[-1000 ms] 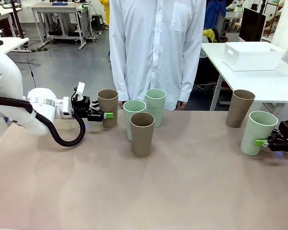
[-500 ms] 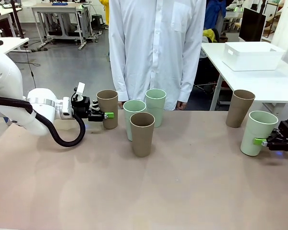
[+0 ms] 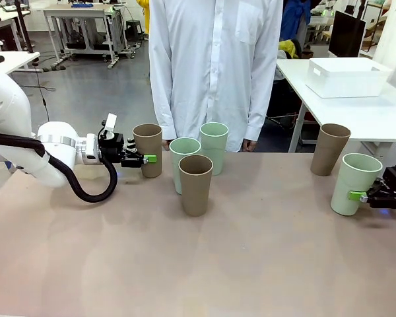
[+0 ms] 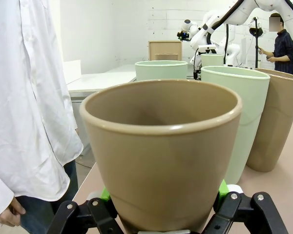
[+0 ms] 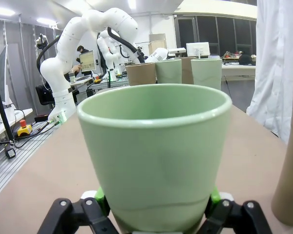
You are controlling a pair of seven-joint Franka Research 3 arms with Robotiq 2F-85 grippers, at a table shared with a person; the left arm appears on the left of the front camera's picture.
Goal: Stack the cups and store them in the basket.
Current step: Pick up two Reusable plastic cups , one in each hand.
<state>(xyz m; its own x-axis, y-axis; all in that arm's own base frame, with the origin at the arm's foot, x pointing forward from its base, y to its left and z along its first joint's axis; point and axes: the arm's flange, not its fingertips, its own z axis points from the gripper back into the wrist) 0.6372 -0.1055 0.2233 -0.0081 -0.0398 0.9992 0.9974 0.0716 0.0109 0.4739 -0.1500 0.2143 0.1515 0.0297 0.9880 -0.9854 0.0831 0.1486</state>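
Front view: the left pincer (image 3: 147, 158) is seen clenched on the brown cup (image 3: 148, 146) at ten o'clock on the desk (image 3: 251, 264), and the cup is held upright low on its wall. Over at three o'clock the right pincer (image 3: 362, 196) is locked onto the mint cup (image 3: 354, 181), also upright, right by the desk's edge.

Between them, toward eleven o'clock, three loose cups are bunched close together. A second brown cup (image 3: 196, 183) is placed nearest the robot, a second mint cup (image 3: 183, 162) just behind it, and a third mint cup (image 3: 214, 144) farthest back. At two o'clock a third brown cup (image 3: 330, 148) is left standing alone, near the mint one being gripped but apart from it.

The basket (image 3: 348, 77) is found well beyond, toward one o'clock, resting on a neighbouring white desk (image 3: 383, 119). A person in a white shirt (image 3: 214, 66) is stationed at twelve o'clock, at the far edge.

On the left wrist camera, green pads (image 4: 223, 187) are shown pressed to both sides of the brown cup's base. The same squeeze is shown on the right wrist camera, with the mint cup pinched between its pads (image 5: 100, 195).
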